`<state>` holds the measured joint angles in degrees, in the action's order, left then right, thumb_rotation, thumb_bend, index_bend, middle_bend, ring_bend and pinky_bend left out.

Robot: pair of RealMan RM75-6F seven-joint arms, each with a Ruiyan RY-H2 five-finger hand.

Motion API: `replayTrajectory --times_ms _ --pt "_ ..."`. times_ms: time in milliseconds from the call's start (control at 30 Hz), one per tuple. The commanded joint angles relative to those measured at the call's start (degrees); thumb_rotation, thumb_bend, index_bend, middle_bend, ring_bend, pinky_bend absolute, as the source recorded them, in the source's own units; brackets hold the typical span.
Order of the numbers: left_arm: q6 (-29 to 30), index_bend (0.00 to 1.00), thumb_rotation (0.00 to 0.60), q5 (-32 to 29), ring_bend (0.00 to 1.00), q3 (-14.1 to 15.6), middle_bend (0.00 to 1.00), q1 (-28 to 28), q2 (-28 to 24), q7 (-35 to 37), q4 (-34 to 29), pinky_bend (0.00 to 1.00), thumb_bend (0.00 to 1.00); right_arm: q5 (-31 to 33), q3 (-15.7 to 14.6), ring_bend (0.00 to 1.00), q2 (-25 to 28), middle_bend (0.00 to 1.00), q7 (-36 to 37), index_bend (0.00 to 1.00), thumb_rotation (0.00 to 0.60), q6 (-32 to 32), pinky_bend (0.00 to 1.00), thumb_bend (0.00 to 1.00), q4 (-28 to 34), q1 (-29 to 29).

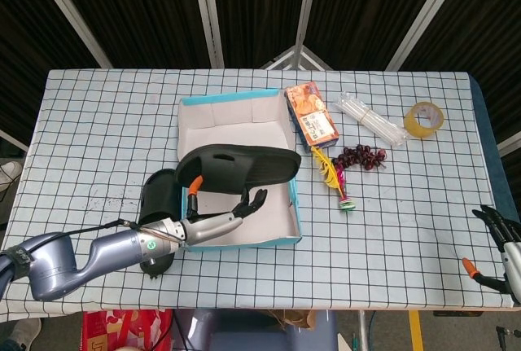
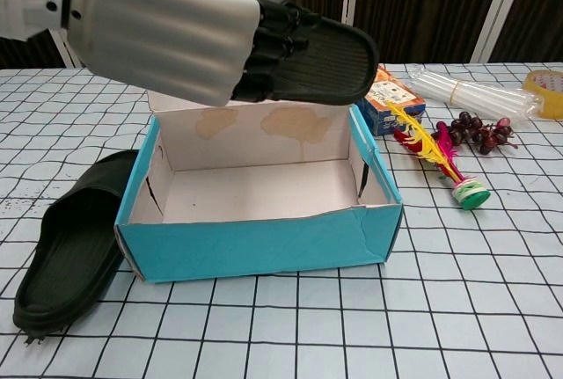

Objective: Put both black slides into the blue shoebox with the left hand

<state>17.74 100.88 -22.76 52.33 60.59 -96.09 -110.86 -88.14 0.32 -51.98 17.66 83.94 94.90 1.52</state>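
Checked cloth point(image 1: 98, 115) over the table. Orange-and-blue carton point(image 1: 311, 113) beside the far right, flat on the cloth. Feathered shuttlecock point(image 1: 335, 178) just in front of it, green base toward the near edge. Dark berry cluster point(image 1: 362, 156) just right of the feathers. Bundle of clear tubes point(image 1: 371, 119) lay slantwise behind the berries. Tape roll point(image 1: 425, 118) sat flat near the far right corner, right against the end of the tubes.

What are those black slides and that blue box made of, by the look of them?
The black slides look like moulded foam or rubber: matte, one piece, with a ribbed footbed. One is held by the left hand.

The blue shoebox looks like cardboard: thin folded walls, plain pale inside with brownish stains, smooth blue outside.
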Motion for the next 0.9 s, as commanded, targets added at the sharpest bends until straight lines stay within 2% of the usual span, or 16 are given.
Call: replayTrajectory --times_ms 33,200,467,900 --pt "-0.54 0.43 0.600 -1.56 0.14 0.66 0.62 -0.09 2.22 -2.36 1.52 0.12 0.52 -0.14 -0.01 0.18 0.07 0.11 0.73 0.15 0.600 0.20 0.14 0.31 -0.53 -0.13" --pt "0.10 0.43 0.600 -3.82 0.14 0.82 0.63 -1.06 3.46 -6.18 2.77 0.12 0.52 -0.16 0.03 0.18 0.23 0.11 1.60 0.15 0.600 0.72 0.14 0.31 -0.81 -0.44" --pt "1.07 0.43 0.600 -8.06 0.14 2.23 0.63 -2.13 2.18 -11.11 1.98 0.12 0.52 0.20 0.08 0.18 0.15 0.11 1.50 0.15 0.600 0.28 0.14 0.31 -0.84 -0.39" --pt "3.37 0.44 0.600 -12.87 0.14 7.79 0.63 0.15 4.19 -13.95 4.50 0.12 0.52 0.53 0.17 0.18 0.00 0.11 1.07 0.15 0.600 -0.40 0.14 0.31 -0.64 -0.18"
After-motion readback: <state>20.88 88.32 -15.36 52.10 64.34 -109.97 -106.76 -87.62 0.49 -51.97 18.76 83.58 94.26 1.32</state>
